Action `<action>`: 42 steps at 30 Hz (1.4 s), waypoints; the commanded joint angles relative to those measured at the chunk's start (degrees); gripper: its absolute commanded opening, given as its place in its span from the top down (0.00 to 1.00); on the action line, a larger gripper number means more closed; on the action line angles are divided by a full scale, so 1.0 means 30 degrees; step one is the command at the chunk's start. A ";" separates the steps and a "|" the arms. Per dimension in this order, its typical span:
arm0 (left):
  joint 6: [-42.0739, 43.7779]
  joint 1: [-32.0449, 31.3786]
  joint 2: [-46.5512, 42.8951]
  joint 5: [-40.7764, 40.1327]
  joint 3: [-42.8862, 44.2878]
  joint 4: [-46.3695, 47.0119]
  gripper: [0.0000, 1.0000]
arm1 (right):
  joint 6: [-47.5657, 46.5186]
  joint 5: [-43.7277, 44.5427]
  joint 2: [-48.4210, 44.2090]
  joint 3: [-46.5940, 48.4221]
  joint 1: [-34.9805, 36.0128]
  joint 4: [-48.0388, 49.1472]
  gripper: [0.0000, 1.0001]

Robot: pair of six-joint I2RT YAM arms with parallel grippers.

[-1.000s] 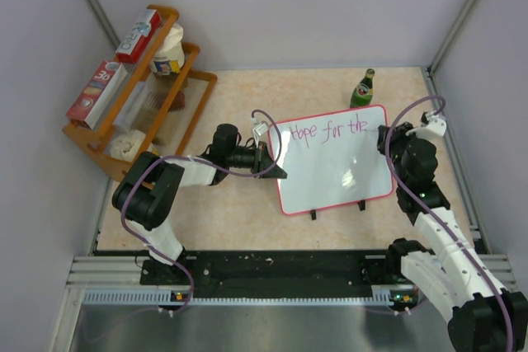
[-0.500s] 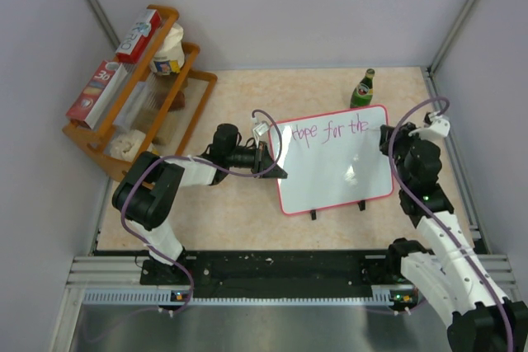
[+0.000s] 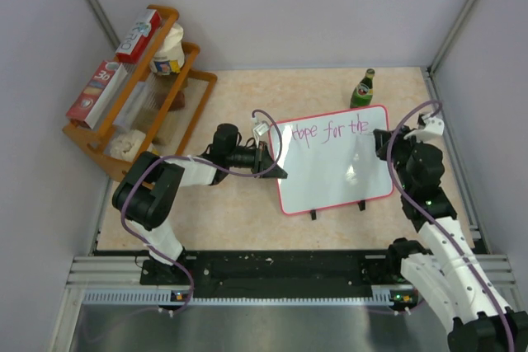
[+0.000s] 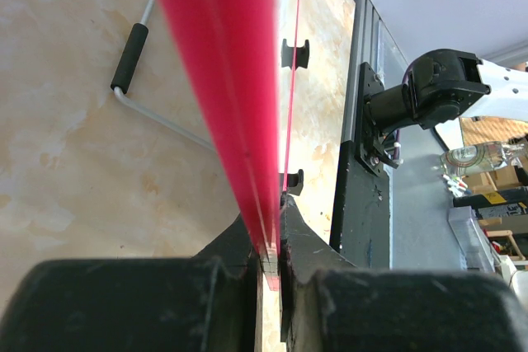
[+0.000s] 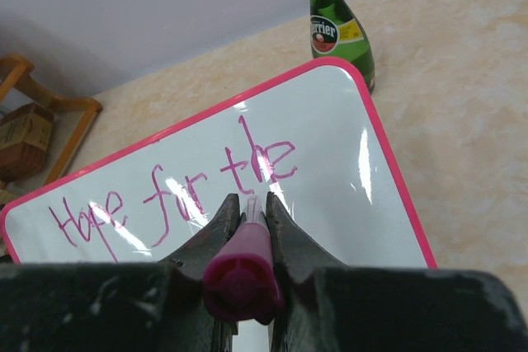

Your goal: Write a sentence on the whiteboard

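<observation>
As I look over the feeds from my station, I log the table (image 3: 239,212) item by item.

Item one: whiteboard (image 3: 334,172). It is glossy white with rounded corners and a thin red-pink rim. It stands right of centre on the table, propped on two small black clip feet (image 3: 313,215) along its near edge, and its written face shows in the overhead view.

Item two: sentence (image 5: 173,195). The thin pink-purple handwriting runs in one line across the top of the board and reads "Hope for the".

Item three: left end effector (image 4: 268,241). It is pressed together on the board's left rim, and my wrist view shows the red edge pinched between the black fingers.

Item four: right end effector (image 5: 252,208). At the board's right side it is closed around a pink marker (image 5: 243,274), whose tip points at the board just below the word "the". I cannot tell whether the tip touches the surface.

Item five: green bottle (image 3: 362,88). It is upright with a yellow label, on the table just beyond the board's far right corner.

Item six: wooden rack (image 3: 200,78). It sits at the far left of the table and carries red-and-white boxes (image 3: 139,35) and a pale container (image 3: 168,55).

Item seven: bent metal rod with a black grip (image 4: 129,57). It lies on the table on the far side of the board and shows in the left wrist view only.
</observation>
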 commanded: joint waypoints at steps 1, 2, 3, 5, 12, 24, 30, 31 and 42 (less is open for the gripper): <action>0.3097 -0.0960 0.0070 -0.0186 -0.0711 -0.2593 1.00 | -0.0624 -0.0559 0.0057 0.1253 0.0554 -0.0036 1.00; 0.3069 -0.0960 0.0069 -0.0215 -0.0711 -0.2593 1.00 | -0.0654 -0.0500 0.0057 0.1282 0.0787 -0.0008 1.00; 0.3068 -0.0960 0.0040 -0.0186 -0.0711 -0.2593 1.00 | -0.0712 -0.0442 0.0057 0.1340 0.0993 -0.0065 1.00; 0.3068 -0.0960 0.0011 -0.0215 -0.0740 -0.2593 1.00 | -0.0975 -0.0034 0.0087 0.1486 0.1519 -0.0241 1.00; 0.3068 -0.0960 -0.0019 -0.0244 -0.0711 -0.2592 1.00 | -0.1592 0.0878 0.0057 0.1722 0.3162 -0.0593 1.00; 0.3039 -0.0931 -0.0077 -0.0303 -0.0769 -0.2534 1.00 | -0.1650 0.0935 -0.0966 0.1047 0.3397 -0.1087 1.00; 0.3039 -0.0960 -0.0136 -0.0332 -0.0799 -0.2475 1.00 | -0.1475 0.0439 -0.1203 0.1194 0.3368 -0.1267 1.00; 0.3039 -0.0960 -0.0136 -0.0332 -0.0828 -0.2475 1.00 | -0.1446 0.0322 -0.1144 0.1223 0.3397 -0.1325 1.00; 0.2981 -0.0931 -0.0136 -0.0332 -0.0828 -0.2417 1.00 | -0.1767 0.0027 -0.1085 0.0990 0.5386 -0.1209 1.00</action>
